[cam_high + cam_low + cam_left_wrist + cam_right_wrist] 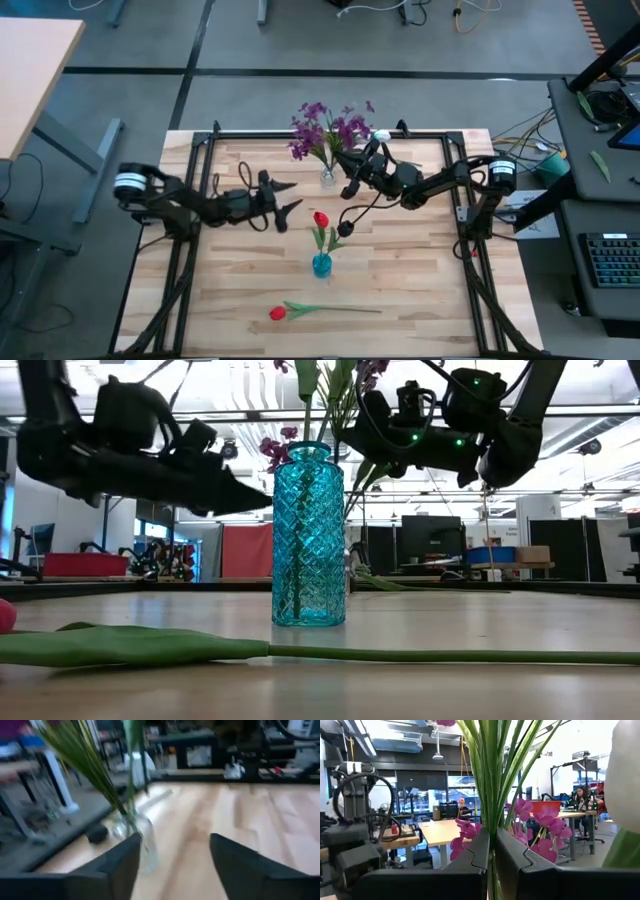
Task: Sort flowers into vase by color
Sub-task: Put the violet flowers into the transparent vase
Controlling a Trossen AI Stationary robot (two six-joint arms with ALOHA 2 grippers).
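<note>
Red tulip [321,219] in blue vase [321,265], another [278,313] on table [420,300].

Your two arms are matte black — white bands ring the elbow joints, black cables loop along the links, green indicator lights glow on one.

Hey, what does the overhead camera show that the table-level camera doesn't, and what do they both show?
Only the overhead view shows the clear vase of purple flowers at the table's far edge, the red tulip head above the blue vase, and the whole red tulip lying near the front edge. Only the table-level view shows the blue vase's diamond pattern and the room behind. Both show the blue vase, the lying tulip's stem, the left gripper with jaws open and empty, and the right gripper shut near green stems.
</note>
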